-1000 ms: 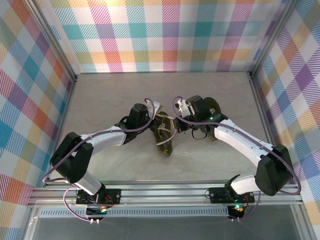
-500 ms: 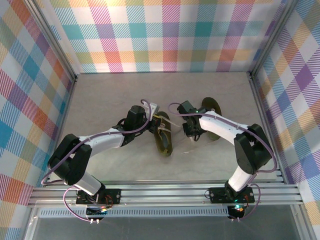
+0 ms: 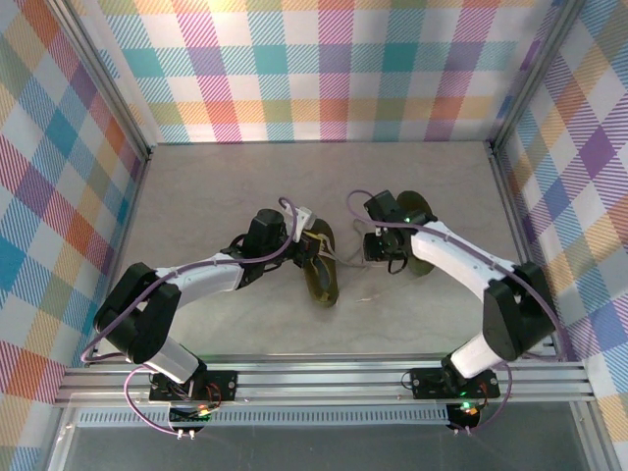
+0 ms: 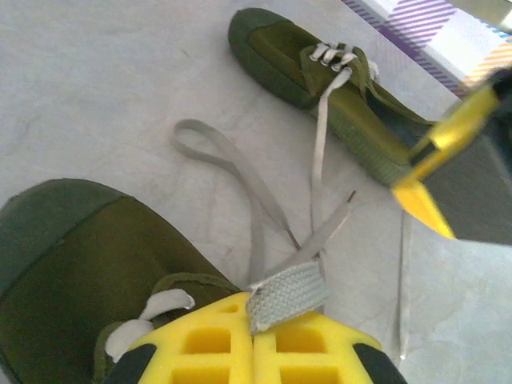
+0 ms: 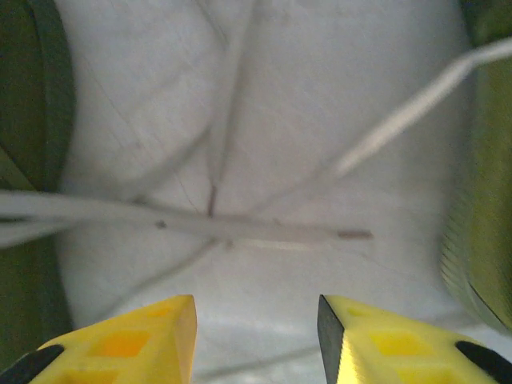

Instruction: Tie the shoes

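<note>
Two olive-green shoes sit side by side in the middle of the table (image 3: 226, 177). The left shoe (image 3: 321, 270) is under the left arm's wrist, and the right shoe (image 3: 420, 209) is half tucked beneath the right arm. Both have pale, flat laces trailing loose across the tabletop between them.

The left gripper (image 4: 253, 318) is right over the left shoe's lace-up area, its yellow fingers squeezed together on a lace (image 4: 284, 292) – you can see the woven end pinched flat between them, standing up a bit. From there the lace runs out toward the right shoe, and another strand makes a loose loop (image 4: 210, 146) on the table.

The right gripper (image 5: 256, 316) hangs low over the gap between the shoes, jaws partly apart with nothing in them. On the bare table just ahead of its fingertips a lace end (image 5: 240, 228) lies crossways (a bit blurry, but the tip is clear enough), not touching either finger.

All around is a checked wall (image 3: 324, 69) – pastel plaid.
</note>
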